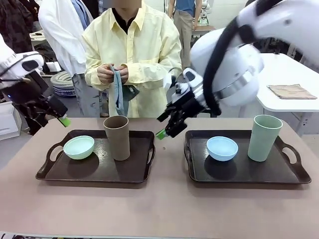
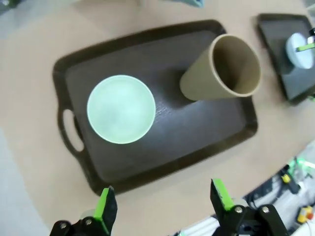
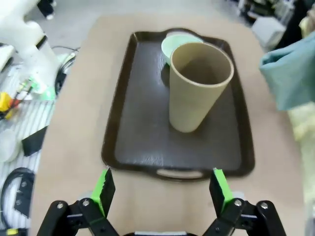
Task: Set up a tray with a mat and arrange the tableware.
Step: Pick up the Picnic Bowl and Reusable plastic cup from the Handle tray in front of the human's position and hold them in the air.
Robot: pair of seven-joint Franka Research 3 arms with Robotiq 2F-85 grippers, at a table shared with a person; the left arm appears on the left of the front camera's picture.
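Two dark trays lie side by side on the table. The left tray (image 1: 60, 169) (image 2: 206, 142) (image 3: 142, 142) carries a mint green bowl (image 1: 79, 147) (image 2: 121, 109) (image 3: 172, 44) and a brown cup (image 1: 117, 138) (image 2: 224, 69) (image 3: 197, 88). On the right tray (image 1: 199, 172) (image 2: 275, 29) stand a light blue bowl (image 1: 222, 148) (image 2: 299, 48) and a pale green cup (image 1: 264, 138). The person at the far side holds a blue-grey mat (image 1: 117, 92) (image 3: 288, 73) in both hands. My left gripper (image 1: 60, 118) (image 2: 162, 204) hovers open above the left tray's left end. Between the trays, my right gripper (image 1: 167, 130) (image 3: 162, 191) hangs open and points at the left tray.
A second white table (image 1: 284, 102) at the back right bears a tan cloth (image 1: 291, 91). Other people stand behind the person. Bare tabletop (image 1: 159, 209) runs along the near edge in front of both trays.
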